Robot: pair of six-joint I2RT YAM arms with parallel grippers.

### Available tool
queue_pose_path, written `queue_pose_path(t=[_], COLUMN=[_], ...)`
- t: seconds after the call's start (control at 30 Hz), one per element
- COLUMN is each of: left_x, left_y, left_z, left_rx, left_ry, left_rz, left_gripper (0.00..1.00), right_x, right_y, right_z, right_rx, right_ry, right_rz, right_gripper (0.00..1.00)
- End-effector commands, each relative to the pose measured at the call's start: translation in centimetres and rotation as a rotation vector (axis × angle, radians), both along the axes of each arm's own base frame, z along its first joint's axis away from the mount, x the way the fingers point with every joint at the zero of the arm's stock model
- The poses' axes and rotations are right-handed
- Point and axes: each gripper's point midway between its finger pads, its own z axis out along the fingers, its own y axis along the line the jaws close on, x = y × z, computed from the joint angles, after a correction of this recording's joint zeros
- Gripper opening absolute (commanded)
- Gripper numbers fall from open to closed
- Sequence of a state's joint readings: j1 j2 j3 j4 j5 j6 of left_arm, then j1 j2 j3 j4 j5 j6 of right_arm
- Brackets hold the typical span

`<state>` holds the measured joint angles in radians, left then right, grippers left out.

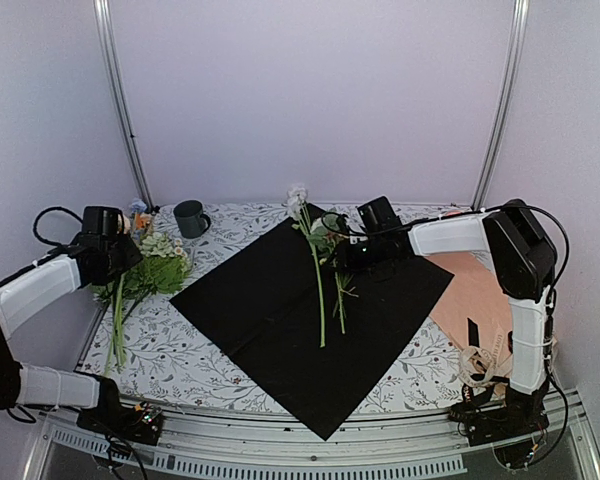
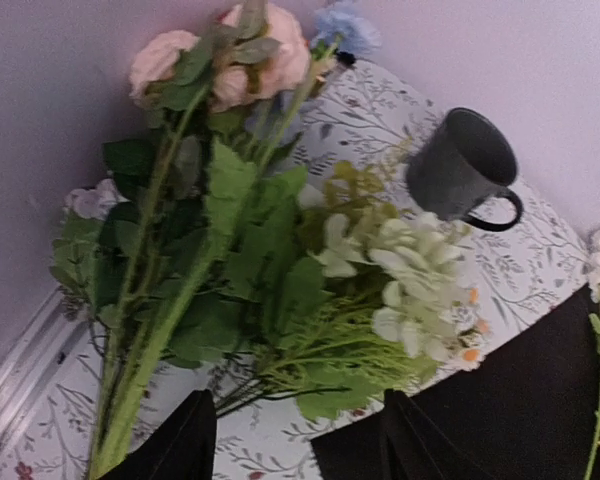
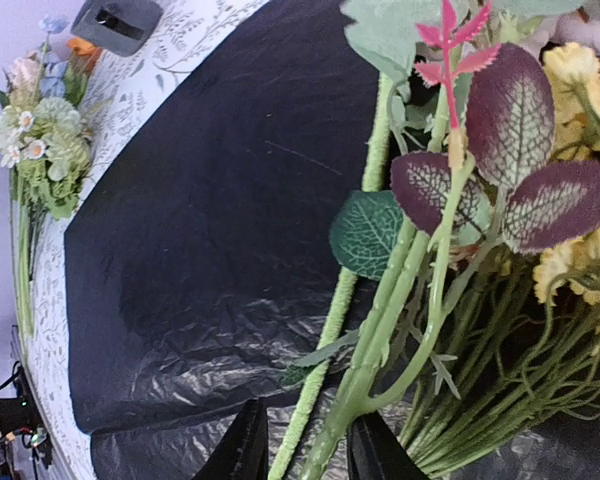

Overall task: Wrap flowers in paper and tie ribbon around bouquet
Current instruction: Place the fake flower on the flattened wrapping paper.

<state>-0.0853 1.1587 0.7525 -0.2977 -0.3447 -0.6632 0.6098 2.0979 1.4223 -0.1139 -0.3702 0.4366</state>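
Note:
The black paper point(image 1: 265, 310) lies as a diamond in the middle of the table. Two long green flower stems point(image 1: 321, 290) rest on it, a white bloom point(image 1: 298, 194) at the far end. My right gripper point(image 1: 346, 254) is low over them. In the right wrist view its fingers point(image 3: 310, 418) stand a little apart, open, with a thin stem point(image 3: 332, 320) and a thicker one point(image 3: 380, 345) between them. My left gripper point(image 1: 130, 250) is open and empty point(image 2: 297, 402), just short of the flower bunch point(image 2: 230, 260) with pink roses point(image 2: 165, 58). The cream ribbon point(image 1: 485, 365) lies at the near right.
A dark mug point(image 1: 191, 218) stands at the back left, beyond the bunch. A peach sheet point(image 1: 475, 285) with a black strap point(image 1: 472, 331) on it lies right of the paper. The white cluster with small orange blooms point(image 2: 420, 290) lies at the paper's left corner point(image 2: 540, 400).

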Motion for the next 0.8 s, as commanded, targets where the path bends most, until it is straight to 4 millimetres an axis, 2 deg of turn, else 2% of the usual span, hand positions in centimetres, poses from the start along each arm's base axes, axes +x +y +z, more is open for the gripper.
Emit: queue_pose_path(t=[0.0, 0.13, 0.27, 0.43, 0.6, 0.77], left_x=[-1.9, -2.8, -3.2, -2.7, -1.8, -1.5], left_y=[4.1, 7.3, 9.0, 9.0, 8.8, 9.4], left_z=[-1.5, -3.5, -5.5, -8.0, -9.1, -10.2], left_rx=[-0.019, -0.048, -0.062, -0.112, -0.133, -0.132], left_ry=[0.027, 0.066, 0.106, 0.154, 0.172, 0.198], left_rz=[0.102, 0.177, 0.208, 0.173, 0.142, 0.160], left_gripper=[0.52, 0.49, 0.52, 0.51, 0.46, 0.31], right_x=[1.4, 1.0, 0.2, -0.5, -0.9, -1.4], right_y=[-1.6, -2.6, -2.8, -2.5, -2.5, -2.6], right_z=[2.1, 3.5, 4.7, 5.5, 5.2, 5.2], right_rx=[-0.091, -0.123, -0.115, -0.085, -0.083, -0.081], right_ry=[-0.106, -0.147, -0.168, -0.168, -0.158, -0.153], right_rz=[-0.058, -0.053, -0.034, 0.001, 0.013, 0.027], right_gripper=[0.29, 0.32, 0.34, 0.34, 0.34, 0.34])
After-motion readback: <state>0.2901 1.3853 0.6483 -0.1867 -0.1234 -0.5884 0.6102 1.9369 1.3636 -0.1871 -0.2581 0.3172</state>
